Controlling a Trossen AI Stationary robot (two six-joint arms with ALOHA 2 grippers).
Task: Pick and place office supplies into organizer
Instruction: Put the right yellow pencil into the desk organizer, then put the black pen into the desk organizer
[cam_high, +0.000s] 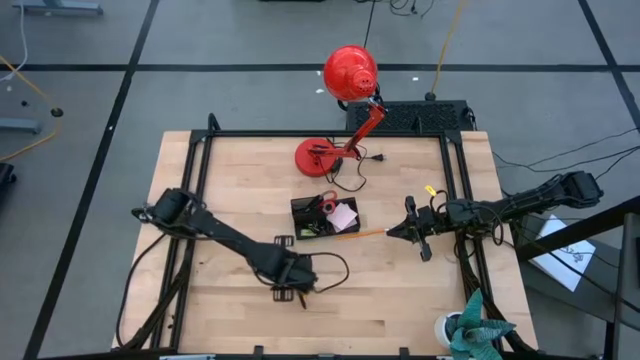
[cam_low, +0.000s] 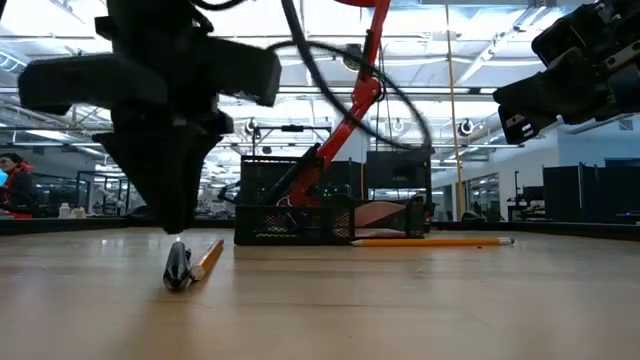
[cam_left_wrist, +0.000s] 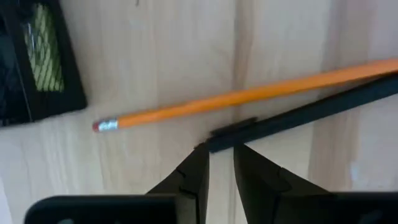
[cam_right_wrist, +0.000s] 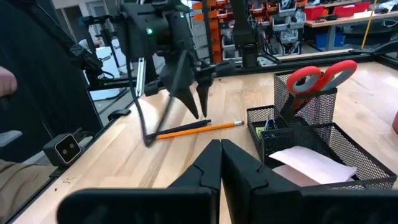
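An orange pencil (cam_left_wrist: 236, 96) and a black pen (cam_left_wrist: 298, 115) lie side by side on the wooden table. My left gripper (cam_left_wrist: 221, 150) points down over the pen's end (cam_left_wrist: 214, 142), its fingers a little apart and just above it (cam_low: 178, 236). The black mesh organizer (cam_high: 312, 222) stands at mid-table and holds red-handled scissors (cam_right_wrist: 320, 74) and a pink pad (cam_high: 345, 215). A second pencil (cam_high: 360, 234) lies by its near right corner. My right gripper (cam_right_wrist: 221, 144) is shut and holds nothing; it waits level to the right of the organizer (cam_high: 395, 232).
A red desk lamp stands behind the organizer, with its base (cam_high: 318, 157) on the table and its head (cam_high: 350, 72) beyond the far edge. A teal object (cam_high: 475, 335) sits at the near right corner. Bare wood lies around the left gripper.
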